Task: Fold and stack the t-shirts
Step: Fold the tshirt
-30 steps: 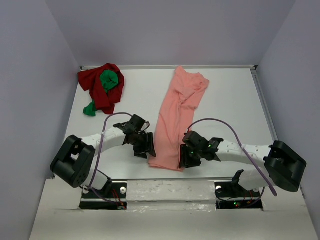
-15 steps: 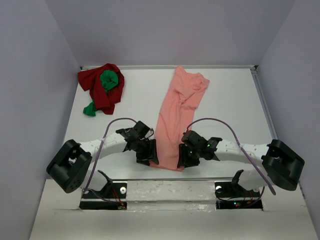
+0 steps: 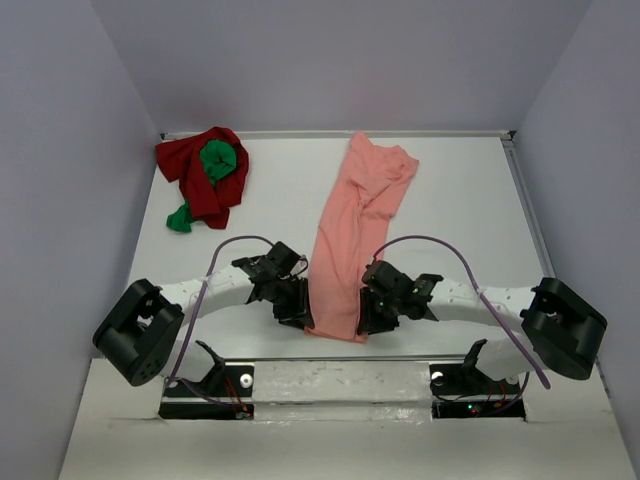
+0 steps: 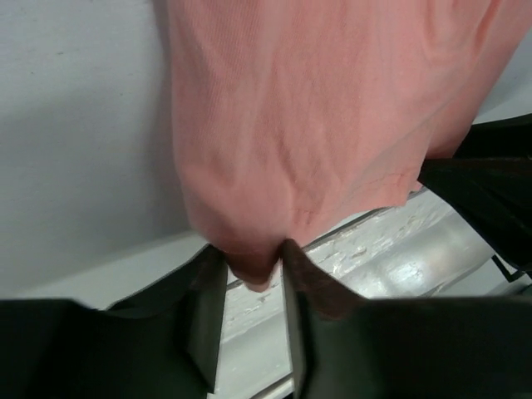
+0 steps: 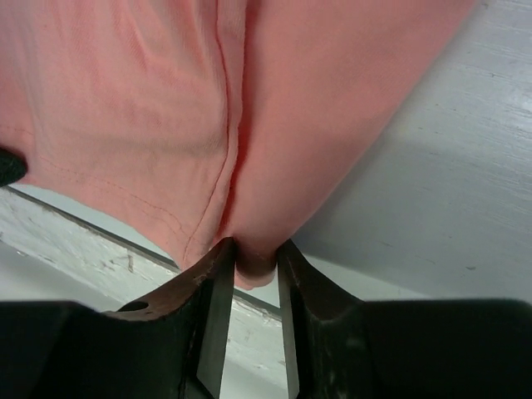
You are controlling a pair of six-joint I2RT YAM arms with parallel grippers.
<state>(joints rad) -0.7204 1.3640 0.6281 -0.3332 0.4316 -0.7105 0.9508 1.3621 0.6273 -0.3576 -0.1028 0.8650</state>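
The pink shirt [image 3: 355, 230] lies as a long, narrow strip on the white table [image 3: 470, 210], from the far edge down to the near edge. Far to the left of it, at the back corner, the red shirt [image 3: 195, 180] lies in a heap. The green shirt [image 3: 218, 160] is bundled on top of that heap, and one green piece sticks out at the near side. These two are well apart from the pink shirt, and nothing stands between them.

The left gripper [image 3: 298, 318] is at the near left corner of the pink shirt, and the right gripper [image 3: 366, 322] is at the near right corner. In each wrist view the fingers [image 4: 208, 307] are drawn narrow, with a small fold of pink cloth pinched between them. So each gripper holds one corner of the hem. Just below the hem runs a worn white strip [image 3: 340, 375] along the table's edge.

From above, the gripper bodies cover both corners of the hem. The far end of the pink shirt is crumpled, so its sleeves are hard to make out. How much of the green shirt is inside the red one, I cannot tell.
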